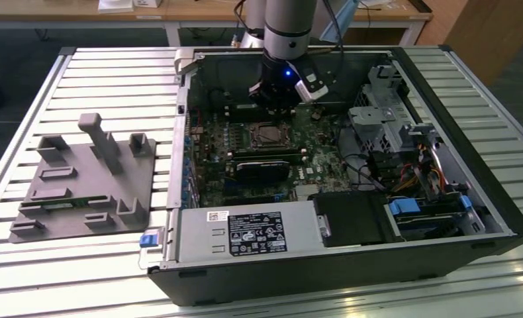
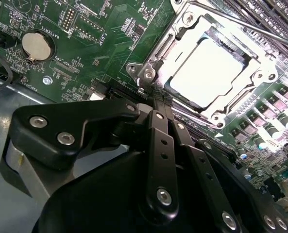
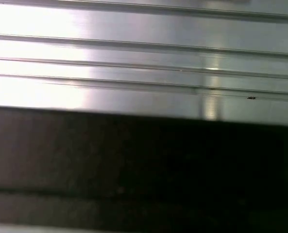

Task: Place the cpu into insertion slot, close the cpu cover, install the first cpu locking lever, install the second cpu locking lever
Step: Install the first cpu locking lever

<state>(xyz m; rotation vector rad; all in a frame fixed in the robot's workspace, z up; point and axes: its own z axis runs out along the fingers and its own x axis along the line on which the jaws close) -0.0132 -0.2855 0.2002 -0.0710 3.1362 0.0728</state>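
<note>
The cpu (image 2: 214, 68) lies flat in the insertion slot (image 1: 266, 136) on the green board, its pale metal top shining. The silver cpu cover (image 2: 177, 43) lies down around it, framing the chip in its window. A thin metal lever rod (image 2: 250, 28) runs along one side of the socket. My gripper (image 2: 159, 103) hangs just off the socket's corner, black fingers (image 2: 163, 141) drawn together, shut, with nothing seen between them. In the exterior view the gripper (image 1: 284, 106) hovers low over the board, just behind the socket.
The open computer case (image 1: 491, 218) lies on a slatted metal table (image 1: 111, 73). A black block (image 1: 261, 165) sits in front of the socket, drive cages and cables (image 1: 420, 165) fill the exterior view's right. A grey fixture (image 1: 85, 185) stands left of the case.
</note>
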